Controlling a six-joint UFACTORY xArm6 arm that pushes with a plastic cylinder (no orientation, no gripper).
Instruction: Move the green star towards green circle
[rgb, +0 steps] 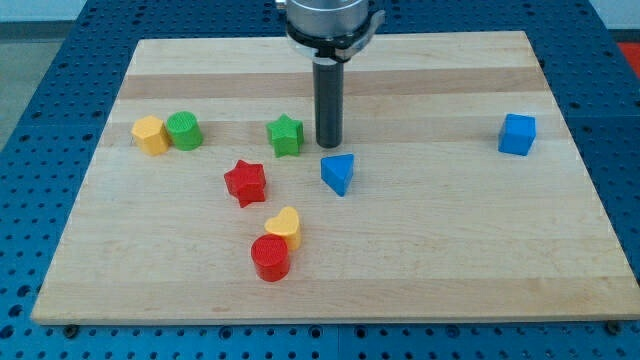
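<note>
The green star (286, 135) sits on the wooden board left of centre. The green circle (184, 131) stands at the view's left, touching a yellow hexagon block (151, 134) on its left. My tip (329, 146) is down on the board just right of the green star, with a narrow gap between them. The star lies between my tip and the green circle, roughly on one line.
A blue triangle (339, 173) lies just below my tip. A red star (245, 183) is below-left of the green star. A yellow heart (285, 228) and a red circle (270, 257) touch lower down. A blue cube (517, 134) is far right.
</note>
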